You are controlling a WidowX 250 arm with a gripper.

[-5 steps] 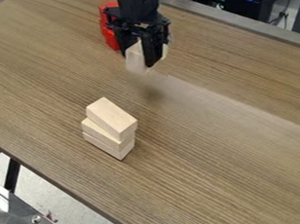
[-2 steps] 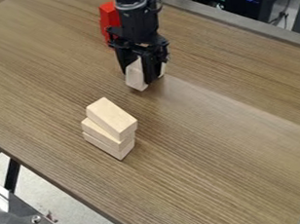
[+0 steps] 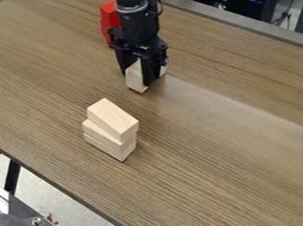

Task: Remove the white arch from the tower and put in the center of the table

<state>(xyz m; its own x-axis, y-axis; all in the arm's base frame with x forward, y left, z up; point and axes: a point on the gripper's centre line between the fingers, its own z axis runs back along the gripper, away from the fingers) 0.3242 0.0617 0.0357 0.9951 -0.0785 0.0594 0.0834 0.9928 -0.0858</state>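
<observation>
Item: one white arch (image 3: 134, 79), gripped between the fingers of the black tool (image 3: 137, 79), held upright beyond the tower, toward the far edge of the surface (image 3: 230, 163); whether the surface is touched by it cannot be told. Item: one tower (image 3: 108, 136) of three pale wooden blocks, stacked, the topmost set askew. Item: one red object (image 3: 110, 17), partly hidden by the arm.

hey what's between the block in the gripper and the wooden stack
Just bare tabletop lies between the block in the gripper and the stack, in the camera view.
</observation>
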